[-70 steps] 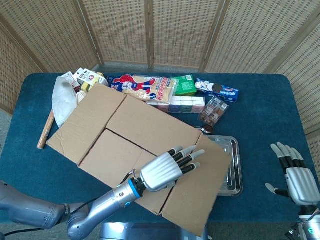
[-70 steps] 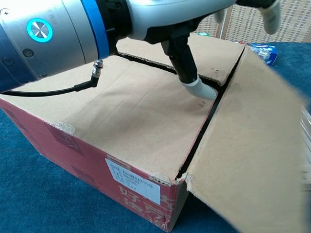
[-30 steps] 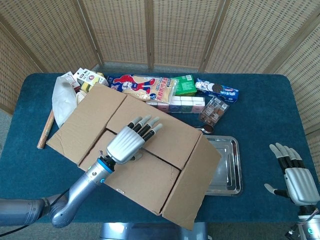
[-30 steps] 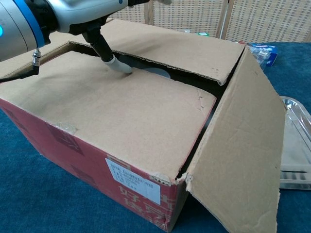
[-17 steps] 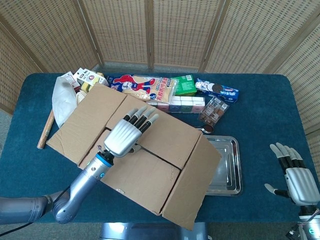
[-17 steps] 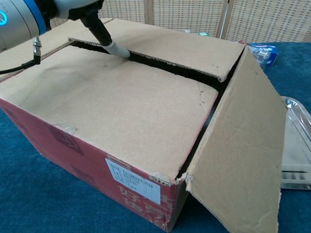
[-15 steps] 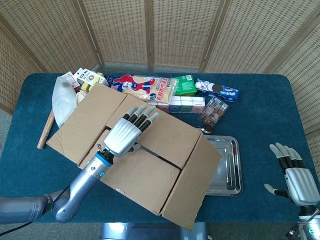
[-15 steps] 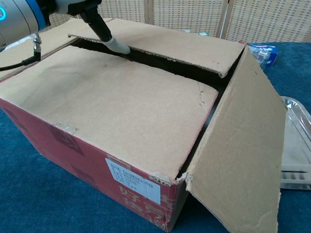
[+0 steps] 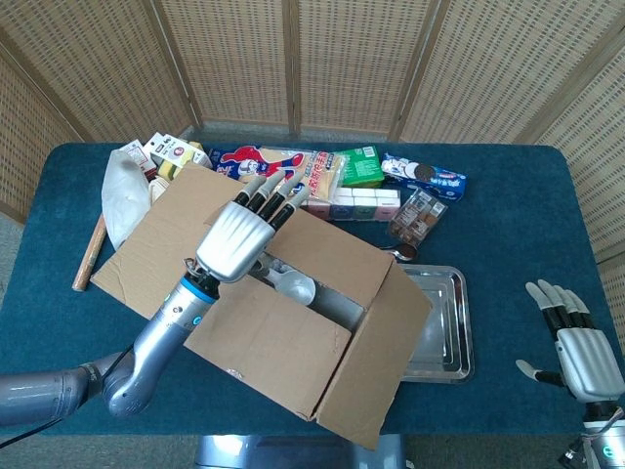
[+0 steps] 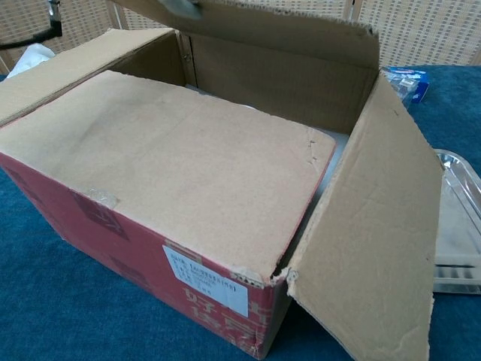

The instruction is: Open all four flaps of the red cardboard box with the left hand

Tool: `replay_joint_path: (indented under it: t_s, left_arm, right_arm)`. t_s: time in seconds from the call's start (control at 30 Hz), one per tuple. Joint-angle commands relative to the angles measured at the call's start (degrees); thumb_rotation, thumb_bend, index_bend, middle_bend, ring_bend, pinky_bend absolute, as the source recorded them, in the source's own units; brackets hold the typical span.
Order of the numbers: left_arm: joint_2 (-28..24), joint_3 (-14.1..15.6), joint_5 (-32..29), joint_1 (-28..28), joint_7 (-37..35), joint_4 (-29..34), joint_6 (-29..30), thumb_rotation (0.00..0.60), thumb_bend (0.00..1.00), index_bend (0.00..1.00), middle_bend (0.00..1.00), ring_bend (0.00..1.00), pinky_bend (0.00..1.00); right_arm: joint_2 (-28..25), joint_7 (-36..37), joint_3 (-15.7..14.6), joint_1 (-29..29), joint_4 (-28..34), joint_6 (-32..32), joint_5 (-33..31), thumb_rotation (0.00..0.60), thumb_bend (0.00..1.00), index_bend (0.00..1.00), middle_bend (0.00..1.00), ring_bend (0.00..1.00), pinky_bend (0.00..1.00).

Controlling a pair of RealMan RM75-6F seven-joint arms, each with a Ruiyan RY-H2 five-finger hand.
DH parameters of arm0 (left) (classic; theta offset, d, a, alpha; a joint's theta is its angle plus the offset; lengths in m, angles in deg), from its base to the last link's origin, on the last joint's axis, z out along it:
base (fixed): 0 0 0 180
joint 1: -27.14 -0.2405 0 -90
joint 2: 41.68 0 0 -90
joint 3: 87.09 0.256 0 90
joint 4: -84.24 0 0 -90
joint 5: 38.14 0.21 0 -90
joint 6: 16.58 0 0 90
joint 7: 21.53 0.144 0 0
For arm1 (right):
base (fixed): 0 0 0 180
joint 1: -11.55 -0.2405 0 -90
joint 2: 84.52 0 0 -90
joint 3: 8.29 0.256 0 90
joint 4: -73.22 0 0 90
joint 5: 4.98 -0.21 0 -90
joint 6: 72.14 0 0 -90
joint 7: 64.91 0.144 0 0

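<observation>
My left robot hand (image 9: 237, 241) is over the red cardboard box (image 10: 128, 259), fingers (image 9: 276, 199) extended and slightly apart, reaching toward the far side. Fingertips reach past the far flap (image 10: 259, 26), which stands partly raised, still slanting over the opening in the chest view. Whether the thumb is hooked under the flap's edge, I cannot tell; no grip on it is visible.

Box sits mid-worktop (image 9: 508, 210), turned at an angle. Near flap (image 10: 173, 169) lies flat over the opening, covering the front half. Flap on my left (image 10: 71, 71) is folded outward, roughly level. Flap on my right (image 10: 383, 226) hangs outward and down over the box's side. Through the gap behind the near flap a pale rounded object (image 9: 298, 287) shows inside; cannot identify it. White label (image 10: 204, 288) on the red front wall.

Metal tray (image 9: 451, 332) just beside the box on my right, partly hidden by the hanging flap. Behind the box, along the far edge: a row of snack packets (image 9: 278, 168), a green carton (image 9: 363, 164), a blue biscuit pack (image 9: 425, 177). White bag (image 9: 122, 191) and wooden stick (image 9: 88, 256) to the far left.

My right robot hand (image 9: 576, 347) rests well apart at the worktop's right edge, fingers spread, empty.
</observation>
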Motion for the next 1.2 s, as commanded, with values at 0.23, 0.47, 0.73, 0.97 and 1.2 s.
replay_joint_path:
  t_s: [0.23,0.47,0.73,0.97,1.2]
  left_arm:
    - [-0.64,-5.09,-2.36,3.75,-0.72,-4.14,-1.68,0.600,0.09,0.00,0.00,0.00,0.18]
    - [-0.18,-7.74,-5.35,6.60,-0.33,-7.73,-2.96,0.600,0.10,0.00,0.00,0.00,0.18]
    - [4.17,-7.86,-3.82,9.79,-2.41,-17.63,-2.53,0.600,0.10,0.00,0.00,0.00,0.18]
    - [9.65,-7.40,-2.05,13.04,-5.96,-28.45,-2.76,0.600,0.10,0.00,0.00,0.00,0.16]
    - [14.06,-7.38,-1.75,16.06,-8.21,-36.30,-3.91,0.600,0.10,0.00,0.00,0.00,0.16]
  right_arm:
    - [-0.30,0.68,-0.05,-0.32,0.14,0.81,-0.24,0.600,0.00,0.00,0.00,0.00,0.00]
    - [-0.39,1.03,0.19,-0.89,0.18,2.14,-1.28,0.600,0.00,0.00,0.00,0.00,0.00]
    - [-0.71,1.53,0.47,-1.49,0.56,3.10,-1.78,0.600,0.00,0.00,0.00,0.00,0.00]
    - [-0.87,1.77,0.63,-1.92,0.84,4.06,-2.54,0.600,0.00,0.00,0.00,0.00,0.00]
    - [-1.11,1.98,0.74,-1.98,1.08,4.15,-2.89,0.600,0.00,0.00,0.00,0.00,0.00]
